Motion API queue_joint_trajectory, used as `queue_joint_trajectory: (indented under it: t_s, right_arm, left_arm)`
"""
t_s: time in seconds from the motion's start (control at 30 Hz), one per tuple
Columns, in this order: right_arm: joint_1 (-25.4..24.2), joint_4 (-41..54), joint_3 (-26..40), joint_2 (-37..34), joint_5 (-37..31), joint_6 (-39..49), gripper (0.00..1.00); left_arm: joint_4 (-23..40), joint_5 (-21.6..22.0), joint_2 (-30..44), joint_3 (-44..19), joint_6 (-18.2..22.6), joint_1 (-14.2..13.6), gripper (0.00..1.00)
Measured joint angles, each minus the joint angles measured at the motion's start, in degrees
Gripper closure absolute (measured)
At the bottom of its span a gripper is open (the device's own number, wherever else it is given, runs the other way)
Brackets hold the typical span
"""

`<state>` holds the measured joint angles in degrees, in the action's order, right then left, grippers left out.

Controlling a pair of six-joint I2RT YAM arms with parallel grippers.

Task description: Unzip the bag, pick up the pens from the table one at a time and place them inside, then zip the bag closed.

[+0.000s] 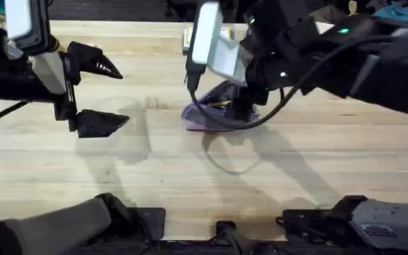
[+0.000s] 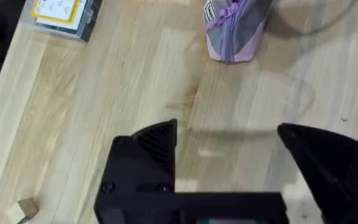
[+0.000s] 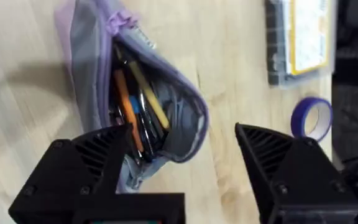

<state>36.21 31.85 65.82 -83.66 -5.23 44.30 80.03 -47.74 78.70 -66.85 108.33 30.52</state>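
Risk I see: my right gripper, wide open and empty, could snag the unzipped bag, spilling pens.

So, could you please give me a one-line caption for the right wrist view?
Open right hand above the unzipped bag, pens inside, on the table.

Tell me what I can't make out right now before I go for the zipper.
- Bag in the overhead view: mostly covered by the right arm, so the zipper doesn't show there.
- Zipper pull: not identifiable in the right wrist view; the open bag's near end runs behind the right claw.
- Pens inside: overlapping, count unclear.
- Table: the arms block parts of it, so any leftover pens there would be hidden.
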Motion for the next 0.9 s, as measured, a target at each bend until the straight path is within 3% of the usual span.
queue_joint_trajectory:
  t_s: [0.17, 0.27, 0.3, 0.33, 0.53, 0.67, 0.7, 0.9]
  right_arm:
    - [0.0, 0.1, 0.0, 3.0, 0.1, -8.6, 0.003]
    - [0.0, 0.1, 0.0, 4.2, 0.1, -14.3, 0.003]
    - [0.0, 0.1, 0.0, 5.3, 0.2, -26.4, 0.003]
    - [0.0, 0.1, 0.0, 5.3, 0.2, -28.0, 0.003]
    - [0.0, 0.3, 0.2, 5.3, 3.4, -34.7, 0.003]
    - [0.0, 0.2, 1.2, 5.3, 8.3, -36.6, 0.003]
    - [0.0, 0.3, 1.5, 5.3, 12.0, -37.1, 0.003]
    - [0.0, 0.3, 1.5, 5.3, 18.2, -37.8, 0.003]
  left_arm:
    - [0.1, -0.7, 0.0, 0.0, 0.0, -0.6, 0.008]
    - [0.1, -0.8, 0.1, 0.0, 0.0, -2.3, 0.008]
    - [0.1, -2.0, 7.3, 0.0, 0.0, -8.2, 0.007]
    - [0.0, -2.2, 8.9, 0.0, 0.0, -8.9, 0.008]
    - [-1.8, -5.1, 17.3, 0.0, 0.0, -13.2, 0.007]
    - [-3.5, -6.4, 21.3, 0.0, 0.0, -15.9, 0.007]
    - [-5.3, -6.7, 23.5, 0.0, -0.1, -18.0, 0.007]
    - [-10.6, -6.9, 25.6, 0.0, 0.0, -22.3, 0.007]
